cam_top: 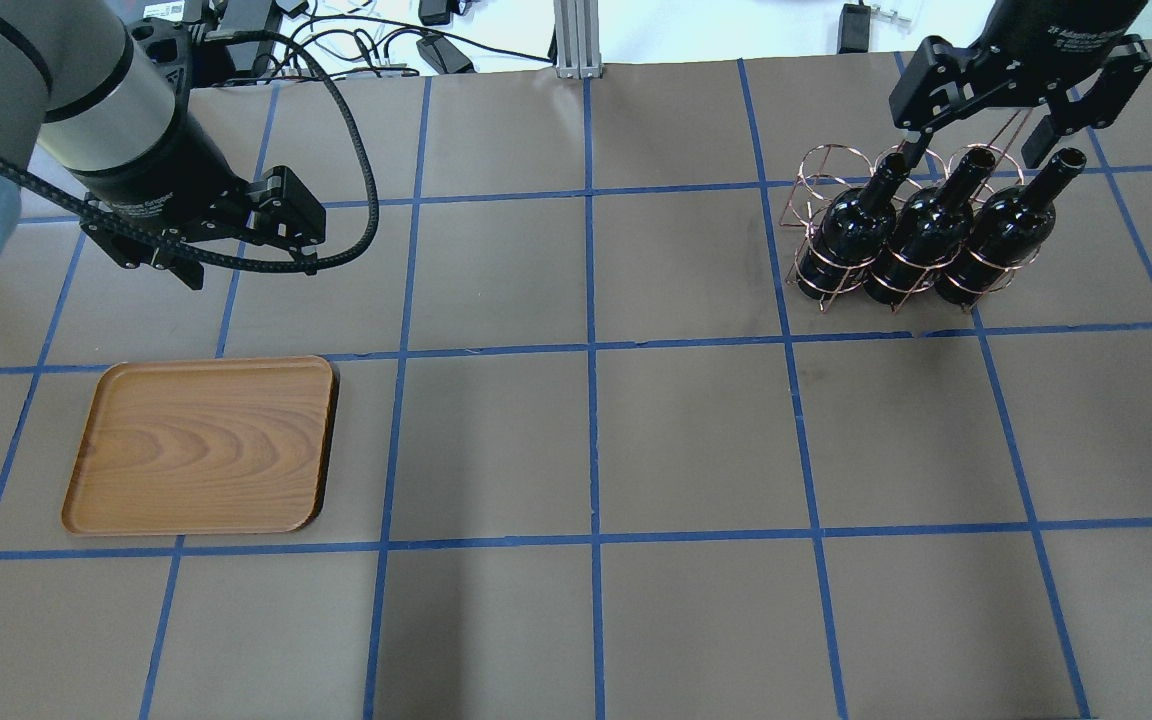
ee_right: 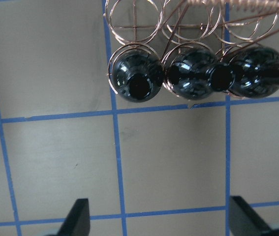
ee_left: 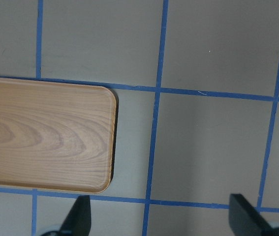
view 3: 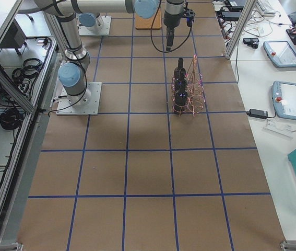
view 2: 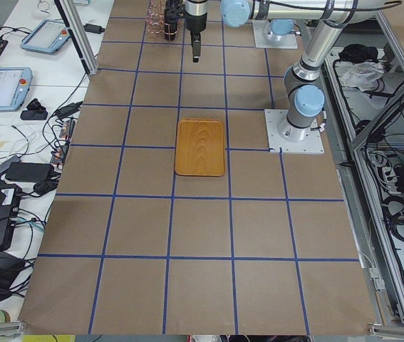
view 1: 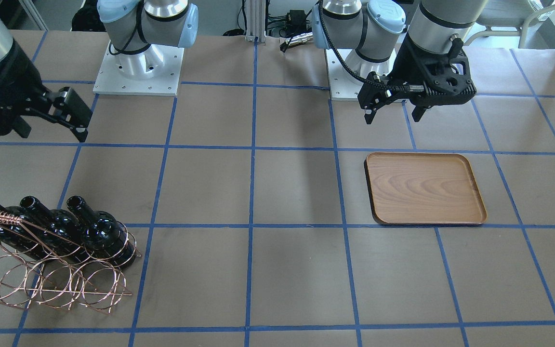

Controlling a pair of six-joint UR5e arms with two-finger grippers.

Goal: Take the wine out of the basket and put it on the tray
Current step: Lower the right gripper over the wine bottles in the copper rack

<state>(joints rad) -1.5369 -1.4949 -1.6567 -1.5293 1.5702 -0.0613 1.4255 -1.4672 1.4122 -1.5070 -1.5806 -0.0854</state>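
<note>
Right hand (cam_top: 976, 150), fingers (cam_top: 921, 135) spread, top cut off, above wine (cam_top: 848, 228) in basket (cam_top: 816, 160).

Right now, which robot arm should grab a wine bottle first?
Right. The open right gripper hangs close to the basket with the three wine bottles. The left gripper is far off, by the bare tray.

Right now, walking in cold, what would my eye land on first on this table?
Three glossy black wine bottles leaning side by side in a copper wire basket on the robot's right, with the open right gripper hanging near their necks. On its left lies an empty wooden tray, with the open left gripper near it.
</note>
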